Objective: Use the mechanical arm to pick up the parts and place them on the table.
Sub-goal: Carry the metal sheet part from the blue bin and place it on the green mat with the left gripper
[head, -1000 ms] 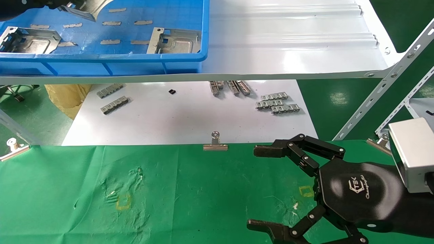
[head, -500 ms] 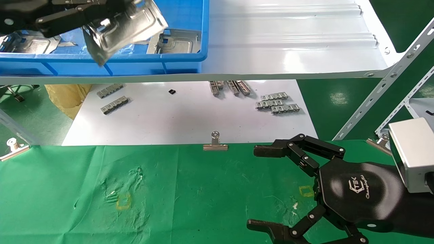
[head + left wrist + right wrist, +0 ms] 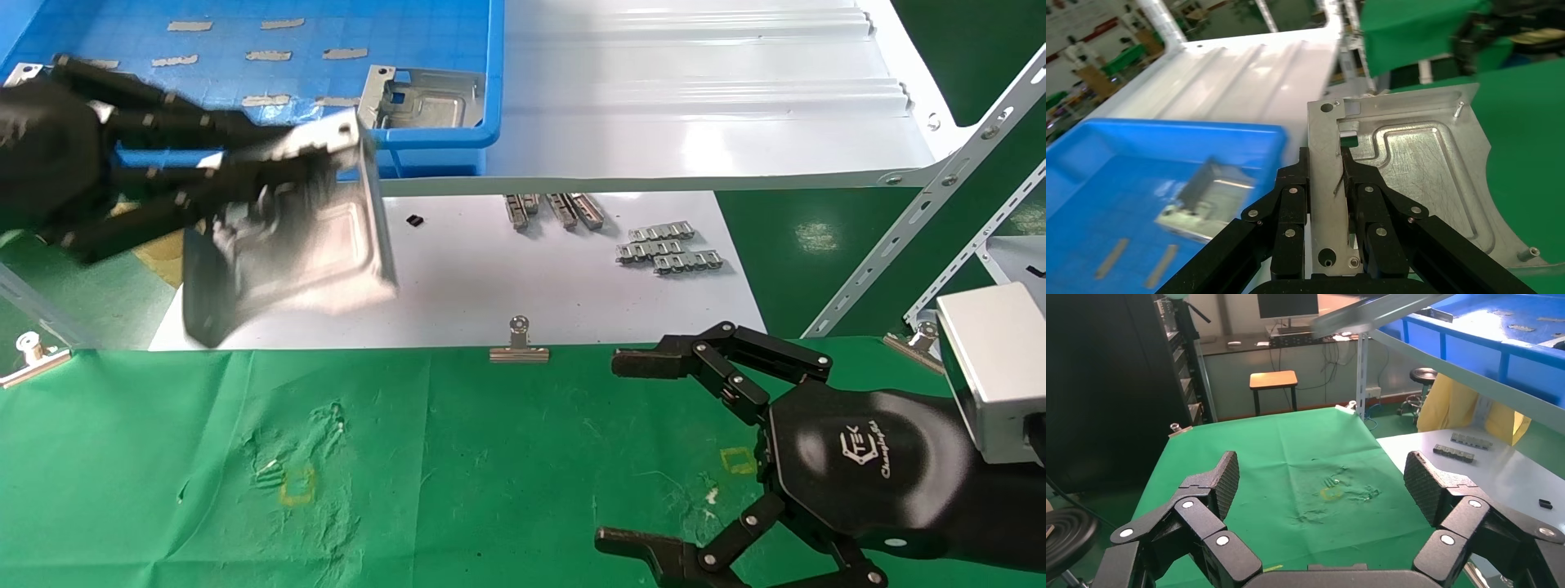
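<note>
Part [image 3: 302,245] clamped in left arm's fingers [image 3: 1294,202], hanging face-on, tilted; right fingers [image 3: 654,363] spread, empty.

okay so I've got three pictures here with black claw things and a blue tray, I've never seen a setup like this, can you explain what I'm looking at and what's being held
This is a two-armed robot; each black claw is a gripper. The wide picture comes from a camera on its head, looking down. The other two come from cameras on its wrists, looking out past the fingers.

The left gripper is shut on a shiny stamped metal plate, carried in the air in front of the blue bin. The left wrist view shows the fingers pinching the plate's edge. Another plate lies in the bin, which sits on a white shelf.

The right gripper hangs open above the green cloth table, holding nothing. On the white board beyond lie small grey notched strips.
</note>
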Tool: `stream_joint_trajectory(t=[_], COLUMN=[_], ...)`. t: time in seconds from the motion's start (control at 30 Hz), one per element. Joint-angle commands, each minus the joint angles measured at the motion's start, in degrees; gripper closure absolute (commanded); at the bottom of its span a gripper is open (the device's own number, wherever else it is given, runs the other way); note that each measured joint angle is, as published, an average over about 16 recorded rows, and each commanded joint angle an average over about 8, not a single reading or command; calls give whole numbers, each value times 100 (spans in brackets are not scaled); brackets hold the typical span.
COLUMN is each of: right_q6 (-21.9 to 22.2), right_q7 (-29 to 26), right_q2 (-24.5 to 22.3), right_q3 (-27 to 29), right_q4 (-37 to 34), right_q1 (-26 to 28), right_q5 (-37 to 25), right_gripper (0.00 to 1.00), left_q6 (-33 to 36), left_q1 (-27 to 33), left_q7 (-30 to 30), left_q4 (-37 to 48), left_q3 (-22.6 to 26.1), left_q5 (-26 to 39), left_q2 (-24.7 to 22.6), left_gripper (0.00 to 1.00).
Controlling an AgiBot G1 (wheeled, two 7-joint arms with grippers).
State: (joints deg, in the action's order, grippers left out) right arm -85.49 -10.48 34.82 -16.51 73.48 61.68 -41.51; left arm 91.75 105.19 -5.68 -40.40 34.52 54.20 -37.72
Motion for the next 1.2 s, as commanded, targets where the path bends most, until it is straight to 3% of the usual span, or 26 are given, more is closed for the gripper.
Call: stream_joint_trajectory(t=[0.03,0.2,0.4,0.77,1.07,1.13,1.2], right_q6=[0,1,2,4,5,6,6], right_q7=[0,1,2,4,6,6,7], right_q2=[0,-1,-2,-4,-5,-5,-6], right_q3=[-1,-3,-5,-9,-12,-13,-13], right_q4=[0,0,0,0,0,0,0], right_q1=[0,1,1,2,3,3,3], right_q5=[1,2,3,6,8,9,9], right_gripper=[0,0,0,0,0,0,0], left_q6=[-20,-59,-89,-122,-621,-685,-720], left_q1=[-245,-442,-546,-462,-658,-728,-778], left_q7=[71,-354,-1277,-2494,-3081,-3161,-3232], left_q4=[-513,-792,-681,-51,1180,1403,1595], left_q3=[167,558,1082,2063,2275,2291,2307], left_q5=[-379,-451,63,724,934,946,959], left_q2=[283,594,639,235,-312,-431,-537], left_gripper=[100,100,100,100,100,94,74])
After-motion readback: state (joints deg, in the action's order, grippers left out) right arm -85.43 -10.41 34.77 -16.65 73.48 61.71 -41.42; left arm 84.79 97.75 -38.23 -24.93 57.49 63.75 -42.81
